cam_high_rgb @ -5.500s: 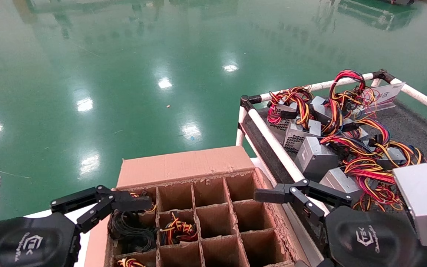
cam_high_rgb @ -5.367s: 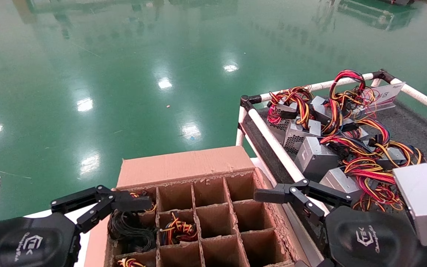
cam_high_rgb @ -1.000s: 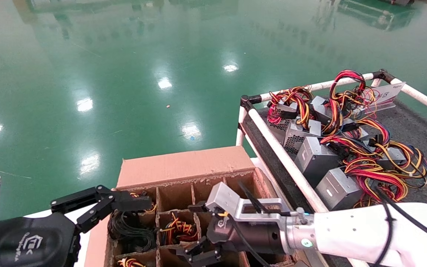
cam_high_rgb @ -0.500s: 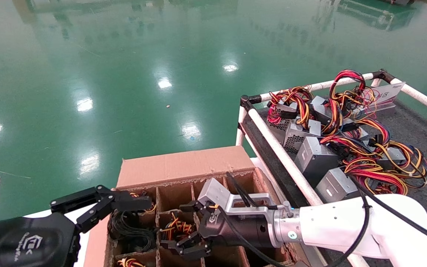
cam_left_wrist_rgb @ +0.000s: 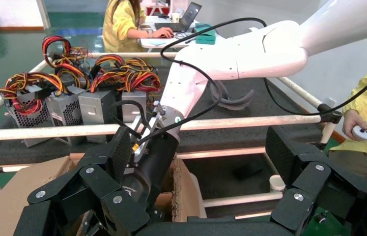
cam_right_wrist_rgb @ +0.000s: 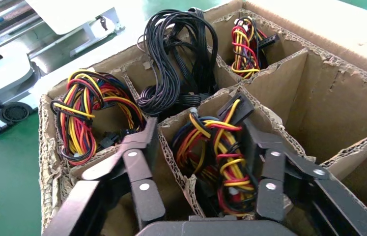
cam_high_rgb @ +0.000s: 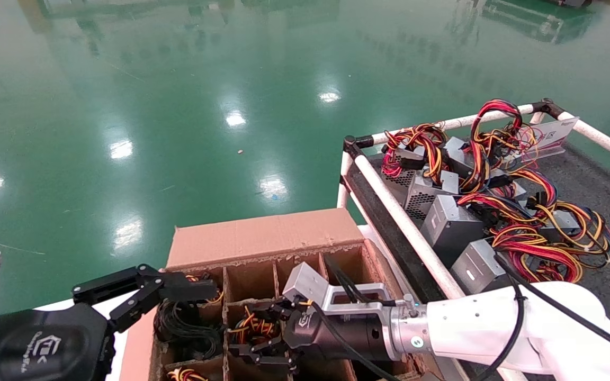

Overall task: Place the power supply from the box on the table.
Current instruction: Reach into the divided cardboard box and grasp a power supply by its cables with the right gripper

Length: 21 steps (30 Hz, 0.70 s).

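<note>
- At about 8 o'clock in the head view, the left gripper (cam_high_rgb: 149, 293) hangs by the box's (cam_high_rgb: 262, 235) left edge with its fingers apart and nothing between them, seemingly parked so the other arm has room.
- Just beside it, at 7 o'clock, a black cable coil (cam_high_rgb: 186, 328) fills one cell; it is not the target.
- Toward 6 o'clock, the right gripper (cam_high_rgb: 260, 336) reaches into the box over a cell holding a red, yellow and orange wire bundle (cam_high_rgb: 254, 325), fingers spread, probably to straddle it.
- Only the right wrist view shows those fingers (cam_right_wrist_rgb: 139, 184) either side of a divider, not closed on the wires (cam_right_wrist_rgb: 220, 152); the power supply's metal body stays hidden below.
- At 3 o'clock, the table (cam_high_rgb: 591, 182) carries other supplies (cam_high_rgb: 450, 225) along its white rail.
</note>
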Tool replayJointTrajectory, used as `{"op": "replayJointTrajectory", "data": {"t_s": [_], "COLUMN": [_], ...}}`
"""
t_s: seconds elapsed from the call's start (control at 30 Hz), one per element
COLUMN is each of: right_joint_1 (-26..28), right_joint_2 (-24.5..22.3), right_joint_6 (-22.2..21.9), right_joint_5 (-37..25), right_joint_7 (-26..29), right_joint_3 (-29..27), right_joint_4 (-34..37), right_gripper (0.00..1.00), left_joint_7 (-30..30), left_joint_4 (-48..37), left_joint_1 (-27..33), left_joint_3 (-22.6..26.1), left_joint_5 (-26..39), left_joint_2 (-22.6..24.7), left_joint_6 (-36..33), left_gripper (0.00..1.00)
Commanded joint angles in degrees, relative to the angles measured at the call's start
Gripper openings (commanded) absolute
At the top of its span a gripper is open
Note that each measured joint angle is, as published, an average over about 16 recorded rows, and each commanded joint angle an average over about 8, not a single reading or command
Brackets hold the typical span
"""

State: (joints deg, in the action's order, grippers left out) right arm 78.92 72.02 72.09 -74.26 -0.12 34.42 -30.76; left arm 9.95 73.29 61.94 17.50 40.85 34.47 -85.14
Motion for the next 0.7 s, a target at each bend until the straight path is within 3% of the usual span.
{"op": "replayJointTrajectory", "data": {"t_s": [0.03,0.7], "right_joint_1": [0.1,1.2], "right_joint_2": [0.2,0.7], "right_joint_6": [-0.1,1.0], "right_joint_5": [-0.1,0.7], "right_joint_7": [-0.2,-0.2], "right_joint_3": [0.1,-0.4], "right_joint_4": [0.5,5.1], "right_gripper": [0.0,0.0], "left_joint_7": [0.0,0.0], "left_joint_4": [0.0,0.0], "left_joint_1": [0.0,0.0], "left_joint_3": [0.0,0.1], "left_joint_5": [0.0,0.0], "left_joint_2": [0.0,0.0], "left_joint_6": [0.0,0.0], "left_gripper": [0.84,0.83]}}
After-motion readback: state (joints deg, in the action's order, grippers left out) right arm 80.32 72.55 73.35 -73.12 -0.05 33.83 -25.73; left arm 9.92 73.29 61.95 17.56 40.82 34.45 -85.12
